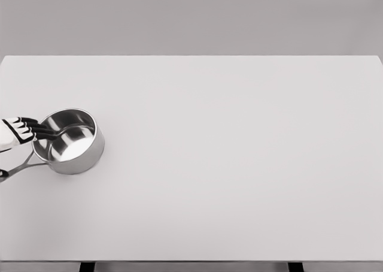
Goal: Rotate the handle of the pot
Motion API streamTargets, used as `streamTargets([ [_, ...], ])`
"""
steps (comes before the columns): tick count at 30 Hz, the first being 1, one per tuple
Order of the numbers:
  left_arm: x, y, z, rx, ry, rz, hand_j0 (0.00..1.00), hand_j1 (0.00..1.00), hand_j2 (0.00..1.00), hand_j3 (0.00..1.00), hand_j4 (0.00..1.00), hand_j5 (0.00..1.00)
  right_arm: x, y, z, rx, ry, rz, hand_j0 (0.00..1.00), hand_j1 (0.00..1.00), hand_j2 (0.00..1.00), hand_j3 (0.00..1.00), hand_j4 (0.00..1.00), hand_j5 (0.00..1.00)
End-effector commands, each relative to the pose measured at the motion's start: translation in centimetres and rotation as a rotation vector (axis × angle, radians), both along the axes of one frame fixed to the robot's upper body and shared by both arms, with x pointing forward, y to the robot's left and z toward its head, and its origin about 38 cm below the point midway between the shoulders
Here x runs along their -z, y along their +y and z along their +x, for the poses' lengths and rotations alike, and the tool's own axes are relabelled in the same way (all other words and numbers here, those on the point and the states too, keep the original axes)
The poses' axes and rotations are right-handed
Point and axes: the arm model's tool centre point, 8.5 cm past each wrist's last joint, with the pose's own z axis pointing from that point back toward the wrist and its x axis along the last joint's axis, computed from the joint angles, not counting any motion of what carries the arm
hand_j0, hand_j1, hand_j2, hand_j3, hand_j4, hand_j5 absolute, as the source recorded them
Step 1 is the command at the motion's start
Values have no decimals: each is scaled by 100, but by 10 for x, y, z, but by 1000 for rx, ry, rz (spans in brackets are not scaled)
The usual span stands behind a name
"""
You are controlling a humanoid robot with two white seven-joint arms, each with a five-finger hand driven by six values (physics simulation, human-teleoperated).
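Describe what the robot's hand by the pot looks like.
Only the left hand shows, at the picture's left edge. It has a white shell with black sections at the joints, and slim fingers banded in white and black with dark tips. No cables or markings can be made out.

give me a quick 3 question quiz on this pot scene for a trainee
1. True or false: the pot stands near the table's left edge.
2. Which way does the pot's handle point? A) toward the far right B) toward the lower left C) straight up
3. Fill in: the left hand reaches in from the picture's left with its fingers at the pot's ____.

Key:
1. True
2. B
3. rim, on the left side; whether they grip it cannot be told
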Motion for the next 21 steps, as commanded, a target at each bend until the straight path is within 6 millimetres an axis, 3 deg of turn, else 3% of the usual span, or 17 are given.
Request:
streamTargets([
  [1,-1,3,2,-10,-8,-2,100,100,100,100,100,100,0,0,0,0,0,0,100,100,100,100,100,100],
  [6,-1,2,2,-7,-12,-5,100,100,100,100,100,100,0,0,0,0,0,0,100,100,100,100,100,100],
  [9,-3,-9,-1,18,-10,-27,100,100,100,100,100,100,0,0,0,0,0,0,100,100,100,100,100,100],
  [17,-6,-1,3,-10,-25,-35,100,100,100,100,100,100,0,0,0,0,0,0,100,100,100,100,100,100],
  [21,-12,-8,4,-36,-13,-124,100,100,100,100,100,100,0,0,0,0,0,0,100,100,100,100,100,100],
])
